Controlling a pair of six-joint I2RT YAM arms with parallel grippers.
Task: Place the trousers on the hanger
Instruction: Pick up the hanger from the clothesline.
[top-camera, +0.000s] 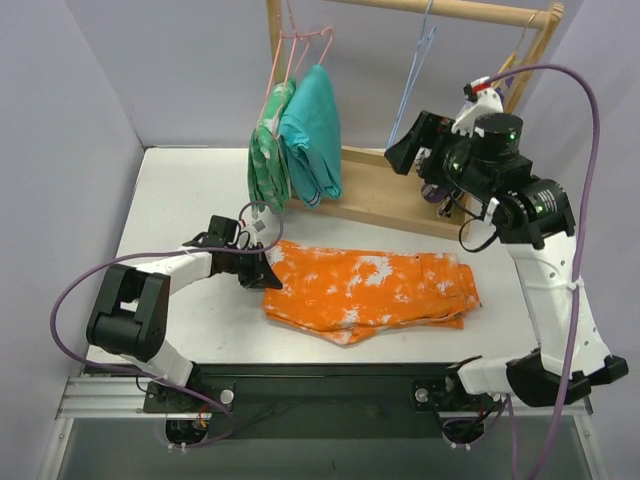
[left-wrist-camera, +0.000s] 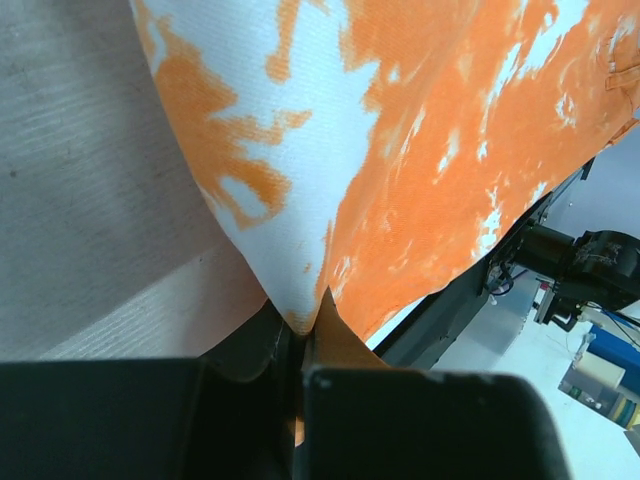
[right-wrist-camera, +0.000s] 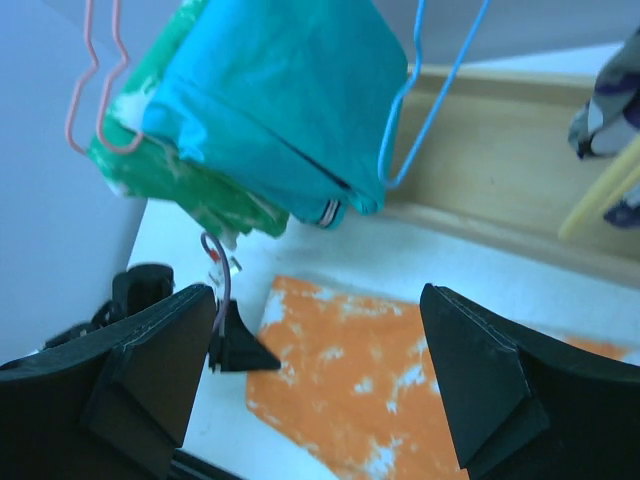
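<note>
The orange trousers (top-camera: 370, 290) with white splotches lie folded flat on the white table. My left gripper (top-camera: 268, 275) is at their left corner, shut on the cloth's edge. In the left wrist view the fabric (left-wrist-camera: 420, 130) is pinched between the closed jaws of the left gripper (left-wrist-camera: 300, 330). The light-blue hanger (top-camera: 410, 90) hangs from the wooden rail at the back. My right gripper (top-camera: 405, 150) is raised next to its lower end, open and empty. The right wrist view shows the right gripper (right-wrist-camera: 318, 330), the hanger (right-wrist-camera: 420, 100) above it and the trousers (right-wrist-camera: 360, 380) below.
A teal garment (top-camera: 312, 135) and a green patterned one (top-camera: 268, 160) hang on pink hangers (top-camera: 300, 50) at the rail's left. The wooden rack base (top-camera: 380, 195) runs behind the trousers. A purple-and-white garment (right-wrist-camera: 610, 110) and a yellow hanger (right-wrist-camera: 600, 195) are at the rack's right.
</note>
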